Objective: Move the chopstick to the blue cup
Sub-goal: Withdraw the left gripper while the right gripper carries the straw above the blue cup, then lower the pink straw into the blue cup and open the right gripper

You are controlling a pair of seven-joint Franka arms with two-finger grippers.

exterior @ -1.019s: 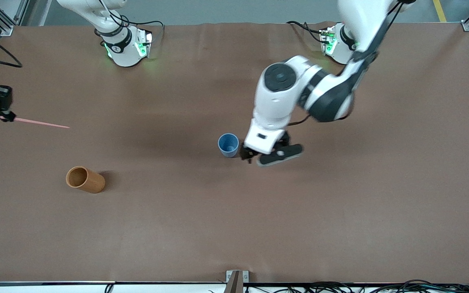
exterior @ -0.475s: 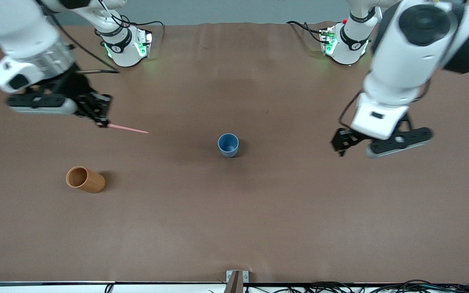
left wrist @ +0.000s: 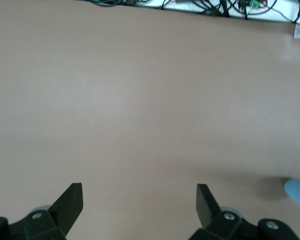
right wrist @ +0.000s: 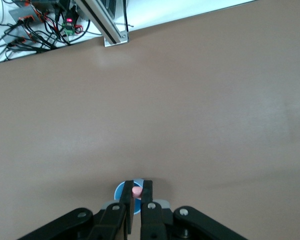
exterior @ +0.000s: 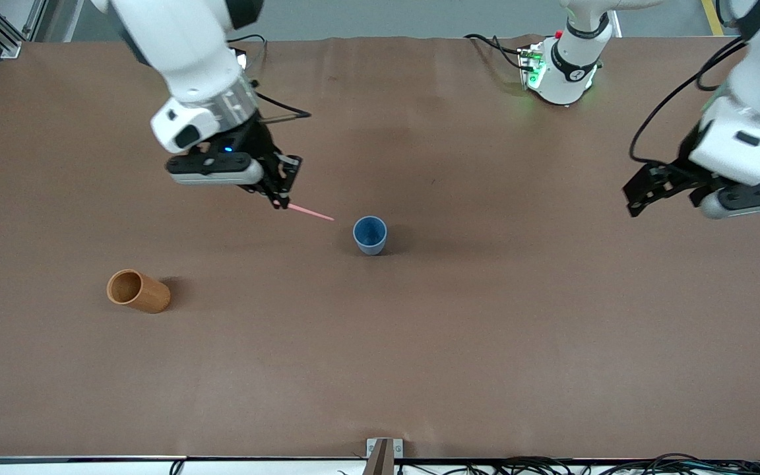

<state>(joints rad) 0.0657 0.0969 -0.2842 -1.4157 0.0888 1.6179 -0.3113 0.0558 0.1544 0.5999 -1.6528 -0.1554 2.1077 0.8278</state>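
Note:
My right gripper point(exterior: 280, 201) is shut on the pink chopstick point(exterior: 311, 213) and holds it in the air over the table, beside the blue cup point(exterior: 370, 235). The stick slants down toward the cup and its free tip stops just short of the rim. In the right wrist view the stick's end point(right wrist: 137, 190) shows between the shut fingers of the gripper point(right wrist: 137, 187), with the blue cup point(right wrist: 119, 192) right below. My left gripper point(exterior: 631, 198) is open and empty, up over the left arm's end of the table. In its wrist view the gripper point(left wrist: 139, 192) has its jaws wide apart, and the cup point(left wrist: 299, 192) shows at the frame's edge.
A brown wooden cup point(exterior: 138, 291) stands upright toward the right arm's end of the table, nearer to the front camera than the blue cup. A metal bracket point(exterior: 383, 452) sits at the table's front edge.
My right arm has swung in from its end of the table, carrying the chopstick up to the blue cup. My left arm has pulled away from the cup toward its own end.

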